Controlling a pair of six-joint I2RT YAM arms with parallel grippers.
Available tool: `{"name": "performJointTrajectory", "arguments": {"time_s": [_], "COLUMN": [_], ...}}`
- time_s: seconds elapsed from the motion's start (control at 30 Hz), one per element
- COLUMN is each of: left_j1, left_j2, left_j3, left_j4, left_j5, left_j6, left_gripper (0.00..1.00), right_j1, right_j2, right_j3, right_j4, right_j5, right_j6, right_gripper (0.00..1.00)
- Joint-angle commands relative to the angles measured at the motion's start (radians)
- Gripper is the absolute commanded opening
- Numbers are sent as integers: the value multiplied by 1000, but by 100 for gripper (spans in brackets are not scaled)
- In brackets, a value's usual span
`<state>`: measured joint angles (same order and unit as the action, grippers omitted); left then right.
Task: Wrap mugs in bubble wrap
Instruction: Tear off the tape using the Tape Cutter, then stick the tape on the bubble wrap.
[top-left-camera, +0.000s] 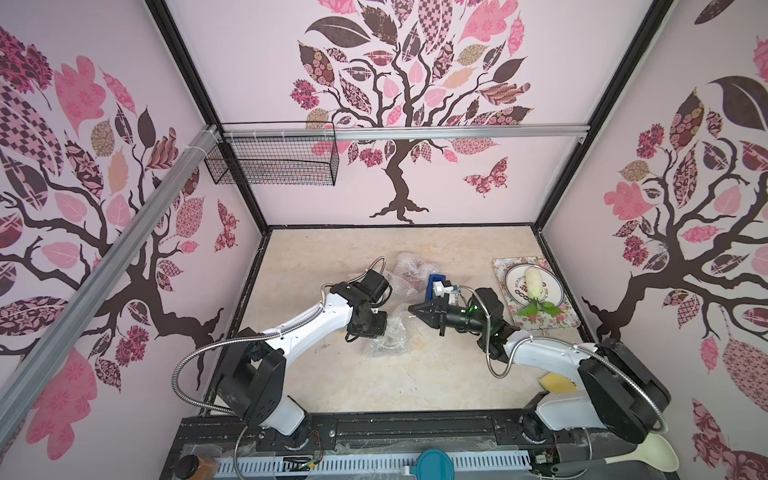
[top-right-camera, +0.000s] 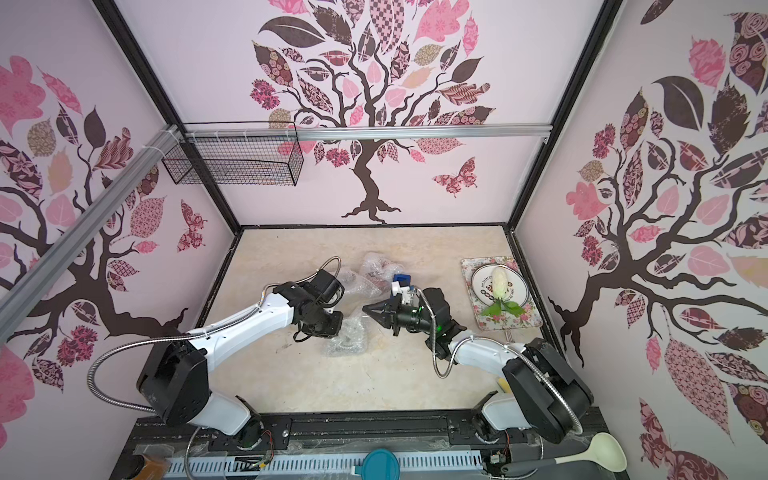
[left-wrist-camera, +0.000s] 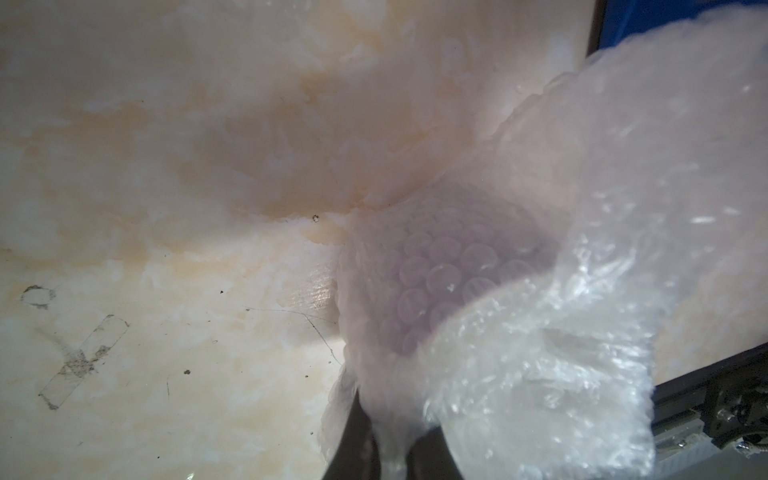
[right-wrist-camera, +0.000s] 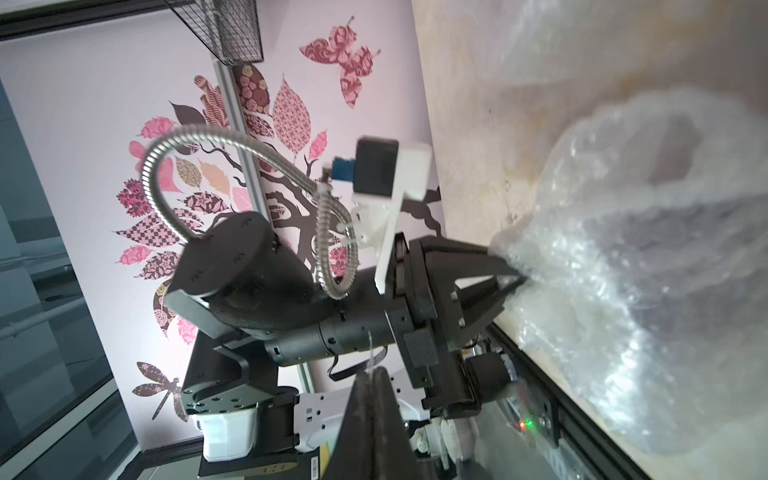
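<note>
Left wrist view: the bubble wrap (left-wrist-camera: 582, 208) is being clamped at its edge by the jaws of the left gripper (left-wrist-camera: 390, 440); a pale lavender mug (left-wrist-camera: 449, 270) is being shrouded inside it, mid-table (top-left-camera: 415, 382); in the top views, the jaws of the right gripper (top-left-camera: 412, 310) are being held together, just beside the bundle.

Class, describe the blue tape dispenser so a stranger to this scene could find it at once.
On the marbled tabletop, look near the middle, just past the right gripper toward the tree-patterned back wall. The tape dispenser is the only solid blue thing among clear bubble wrap bundles.
</note>
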<state>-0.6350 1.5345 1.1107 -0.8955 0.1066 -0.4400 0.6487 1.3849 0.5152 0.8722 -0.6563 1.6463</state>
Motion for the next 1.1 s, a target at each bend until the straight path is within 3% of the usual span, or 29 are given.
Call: {"name": "performJointTrajectory", "arguments": {"time_s": [0.0, 0.3, 0.43, 0.57, 0.73, 1.07], "left_j1": [6, 8, 8, 7, 7, 6], "left_j2": [-19, -14, -14, -23, -39, -71], "left_j3": [4, 9, 1, -6, -27, -64], "left_j4": [49, 58, 62, 64, 72, 70], "left_j5": [21, 16, 21, 26, 52, 67], "left_j6": [16, 25, 26, 32, 38, 51], "left_gripper": [0, 0, 0, 0, 0, 0], "right_j1": [52, 179, 187, 190, 188, 135], "right_j2": [57, 131, 191, 210, 315, 356], "right_j3": [9, 7, 21, 28, 37, 102], "right_j4": [103, 148, 238, 174, 288, 219], "right_j5": [63, 138, 142, 150, 160, 132], "right_j6": [194, 260, 302, 253, 256, 166], "right_gripper": [0, 0, 0, 0, 0, 0]}}
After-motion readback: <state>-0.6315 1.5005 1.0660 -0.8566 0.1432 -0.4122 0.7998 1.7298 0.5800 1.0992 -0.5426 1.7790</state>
